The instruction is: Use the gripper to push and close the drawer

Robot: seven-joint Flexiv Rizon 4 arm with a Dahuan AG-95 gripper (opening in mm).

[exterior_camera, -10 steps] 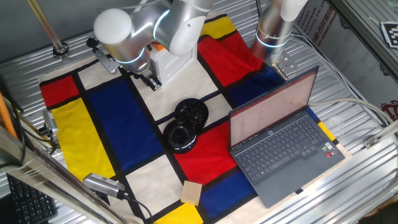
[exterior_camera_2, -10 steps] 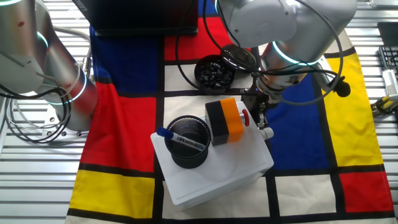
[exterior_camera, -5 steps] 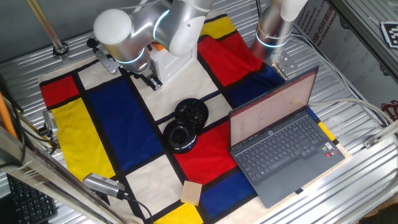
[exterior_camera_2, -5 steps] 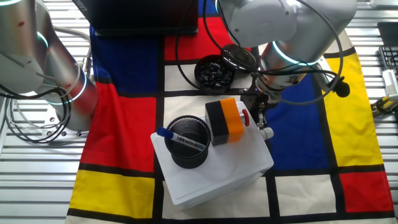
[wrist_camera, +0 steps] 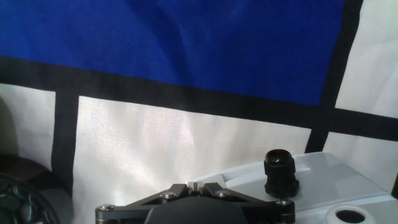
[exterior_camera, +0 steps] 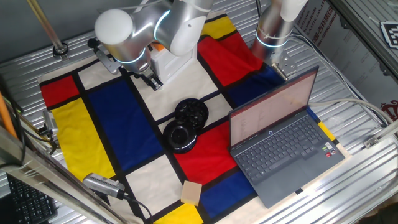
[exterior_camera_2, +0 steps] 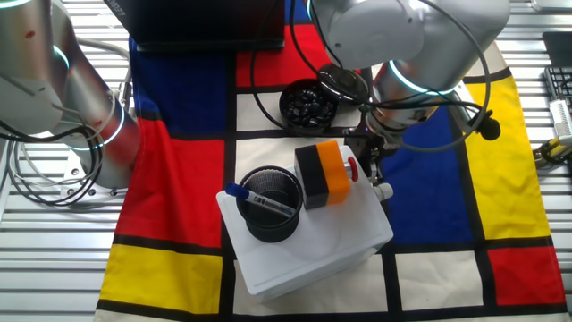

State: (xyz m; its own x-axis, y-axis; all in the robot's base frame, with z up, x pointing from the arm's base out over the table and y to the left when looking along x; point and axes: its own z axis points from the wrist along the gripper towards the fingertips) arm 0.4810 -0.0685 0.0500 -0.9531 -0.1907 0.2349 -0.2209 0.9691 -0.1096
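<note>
The small white cabinet [exterior_camera_2: 313,234] stands on the patterned cloth; in one fixed view it [exterior_camera: 169,63] is mostly hidden behind my arm. Its drawer [exterior_camera_2: 382,207] faces the blue patch, and its front looks about flush with the cabinet body. My gripper [exterior_camera_2: 372,168] points down right at that drawer side, fingers together, touching or almost touching it. It also shows in one fixed view [exterior_camera: 153,81]. In the hand view the black fingertips [wrist_camera: 195,185] are pressed together with nothing between them, over white cloth, with a white cabinet corner [wrist_camera: 317,180] at lower right.
A mesh pen cup [exterior_camera_2: 271,206] and a black-and-orange block [exterior_camera_2: 323,173] sit on the cabinet. Two black round dishes [exterior_camera: 185,124], an open laptop [exterior_camera: 280,140] and a tan wooden block [exterior_camera: 191,191] lie on the cloth. The other silver arm [exterior_camera_2: 76,98] stands beside it.
</note>
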